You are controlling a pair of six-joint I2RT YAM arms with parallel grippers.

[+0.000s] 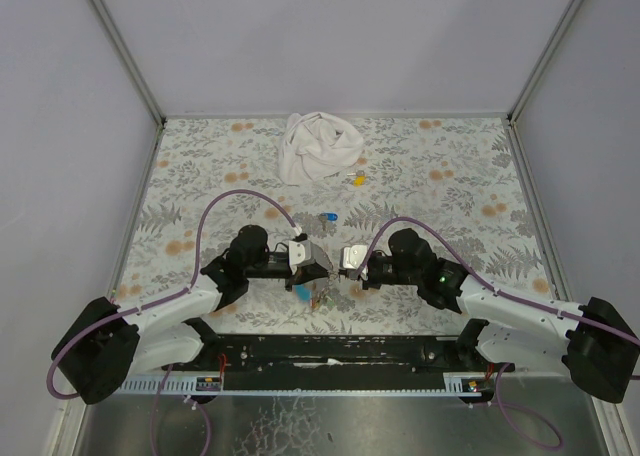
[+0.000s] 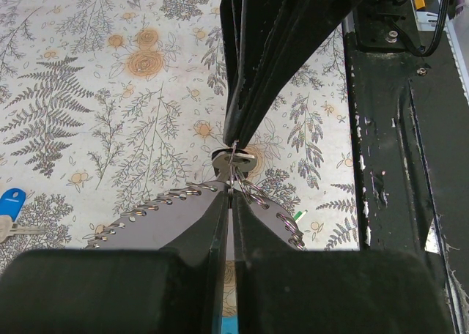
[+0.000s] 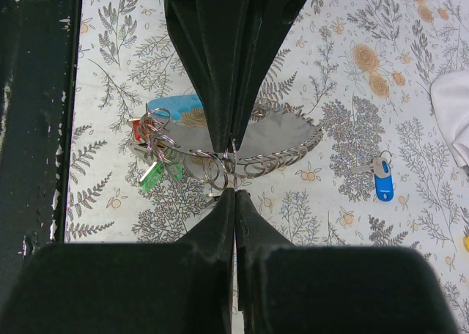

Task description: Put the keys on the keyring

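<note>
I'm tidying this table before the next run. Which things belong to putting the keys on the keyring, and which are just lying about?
For the job: keyring, blue key, green keys, yellow key.
Lying about: white cloth.

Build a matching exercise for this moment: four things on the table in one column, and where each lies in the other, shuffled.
Things
1. blue-capped key
2. green-capped key
3. white cloth
4. yellow-capped key

Places
A. bunched at the far side of the table
B. among the rings at one end of the grey strap
C. close by the cloth's near edge
D. alone on the table, apart from strap and cloth

Pairs: 1-D, 2-B, 3-A, 4-C
</note>
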